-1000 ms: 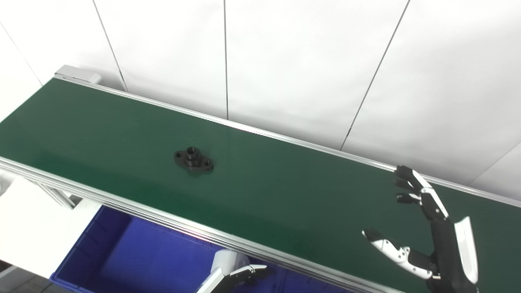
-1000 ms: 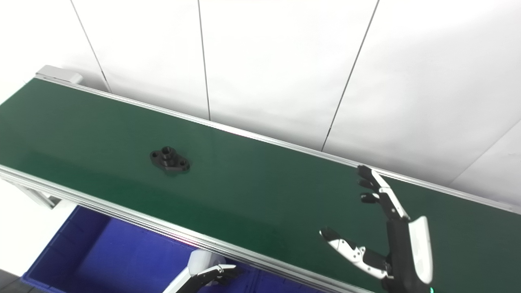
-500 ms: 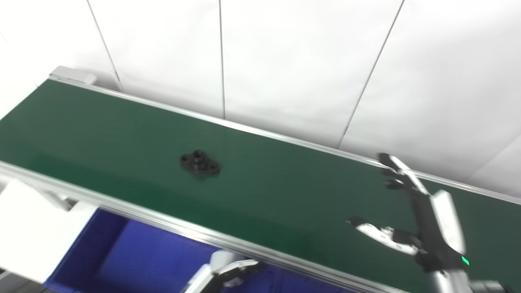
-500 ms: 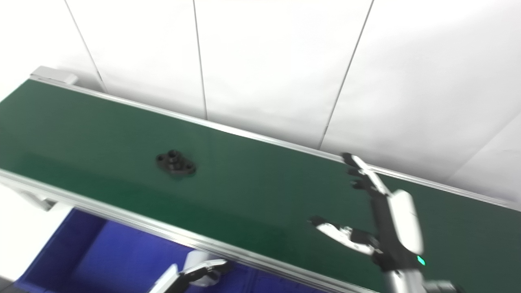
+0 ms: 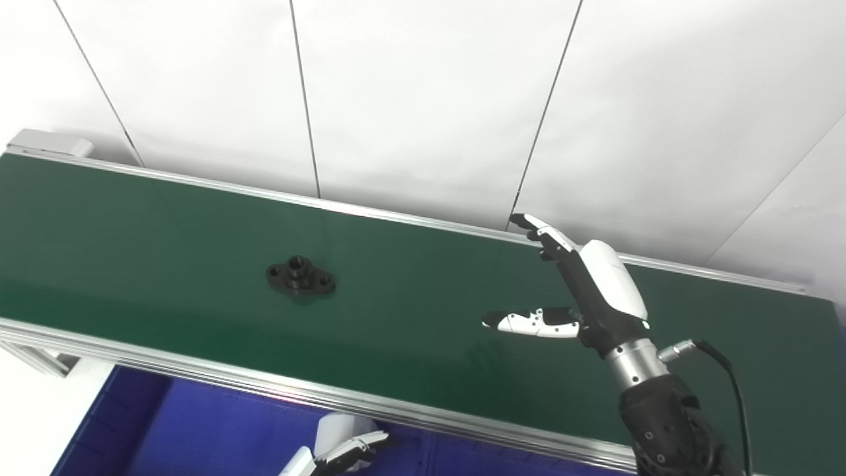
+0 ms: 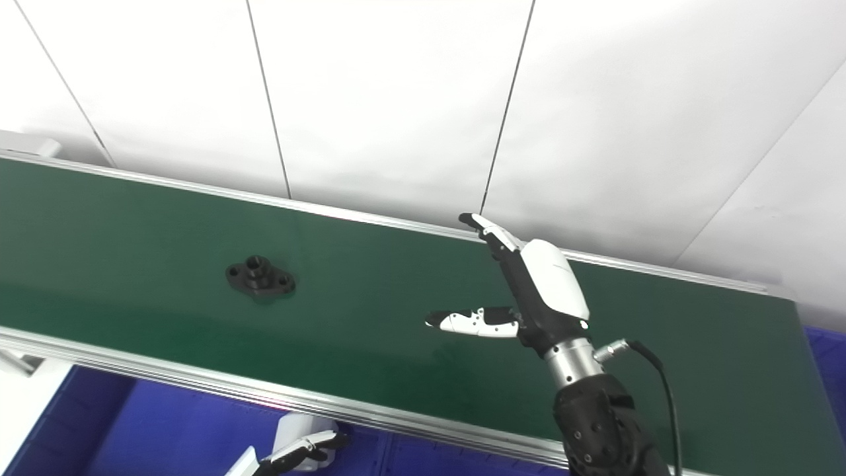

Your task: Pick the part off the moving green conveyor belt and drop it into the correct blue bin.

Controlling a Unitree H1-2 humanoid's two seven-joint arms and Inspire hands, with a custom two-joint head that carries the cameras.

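A black flanged part point(image 5: 301, 279) with a raised round boss lies flat on the green conveyor belt point(image 5: 165, 225), left of centre. My right hand point(image 5: 581, 291) hovers over the belt to the part's right, well apart from it, open, with fingers stretched toward the far rail and thumb pointing left toward the part. It holds nothing. My left hand point(image 5: 344, 449) is low, below the belt's near rail, over a blue bin point(image 5: 198, 436); only part of it shows, with its fingers curled and nothing visible in them.
Aluminium rails point(image 5: 396, 410) run along both long edges of the belt. White wall panels point(image 5: 423, 99) stand right behind the far rail. A second blue bin's corner point(image 6: 823, 350) shows past the belt's right end.
The camera has swung to the right. My right hand has risen and reached left and farther over the belt toward the part, still open. The left hand stays below the rail.
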